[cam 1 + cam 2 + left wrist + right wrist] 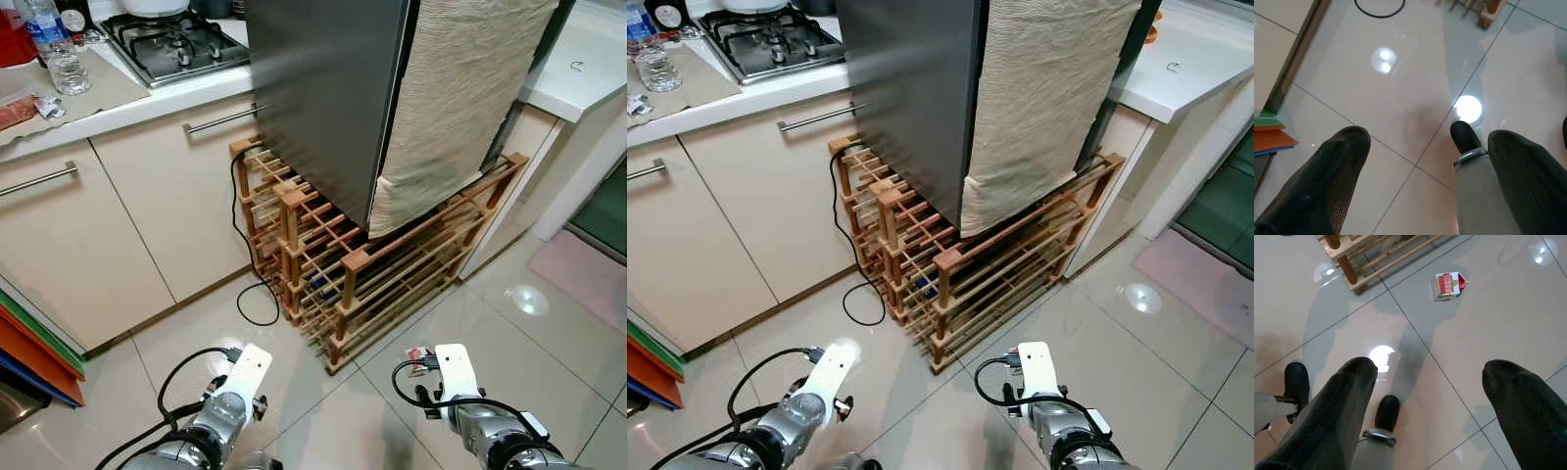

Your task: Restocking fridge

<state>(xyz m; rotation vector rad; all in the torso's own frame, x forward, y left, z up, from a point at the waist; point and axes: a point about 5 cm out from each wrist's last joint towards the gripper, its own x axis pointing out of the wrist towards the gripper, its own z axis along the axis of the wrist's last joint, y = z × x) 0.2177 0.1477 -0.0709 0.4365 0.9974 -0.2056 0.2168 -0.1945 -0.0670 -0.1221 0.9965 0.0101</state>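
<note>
My right gripper (1430, 396) open, empty, hanging over floor. Carton (1449, 285) lies on tiles at 12 o'clock, near wooden rack (1371, 257), long axis crosswise. Left gripper (1425, 166) open too; right arm nearer.

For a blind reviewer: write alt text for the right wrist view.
The open right gripper hangs over glossy floor tiles, empty. A small red and white carton lies on the floor ahead, apart from the corner of a wooden rack. Other black-tipped parts of the robot show below.
</note>
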